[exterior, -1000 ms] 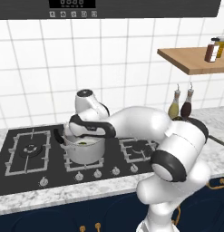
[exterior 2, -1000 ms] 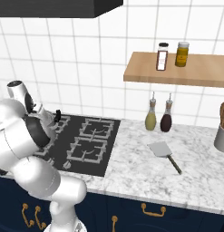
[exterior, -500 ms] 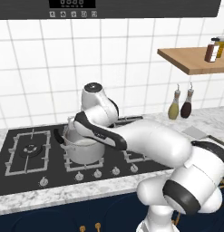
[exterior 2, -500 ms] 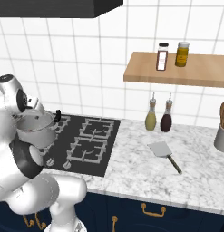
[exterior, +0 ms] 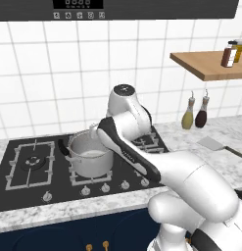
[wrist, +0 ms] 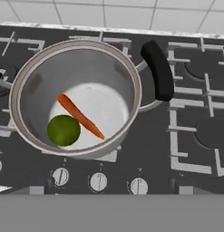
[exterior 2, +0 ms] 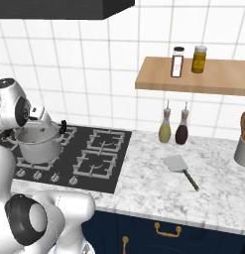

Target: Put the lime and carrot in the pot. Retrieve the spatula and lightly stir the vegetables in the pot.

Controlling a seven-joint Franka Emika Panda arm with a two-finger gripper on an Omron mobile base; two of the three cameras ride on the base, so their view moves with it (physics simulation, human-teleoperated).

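Two vegetables lie on the floor of the pot (wrist: 77, 97): I see the lime (wrist: 63, 130) against the near wall and the carrot (wrist: 80, 116) slanting across the bottom beside it, the two touching or nearly so; the pot stands on a burner of the black hob (exterior 2: 106, 154), one black handle (wrist: 158, 70) jutting toward the free burners; the hand camera looks straight down into it from above; I cannot make out the fingertips in any view, though the fingers are spread about as wide as they go and have hold of nothing; in the right base view the spatula (exterior 2: 179, 168) lies flat on the marble counter (exterior 2: 158, 188), well apart from the pot, handle pointing toward the counter's front edge; two bottles (exterior 2: 174, 126) stand behind it against the tiled wall; the white arm (exterior: 137, 147) arcs over the hob beside the pot.
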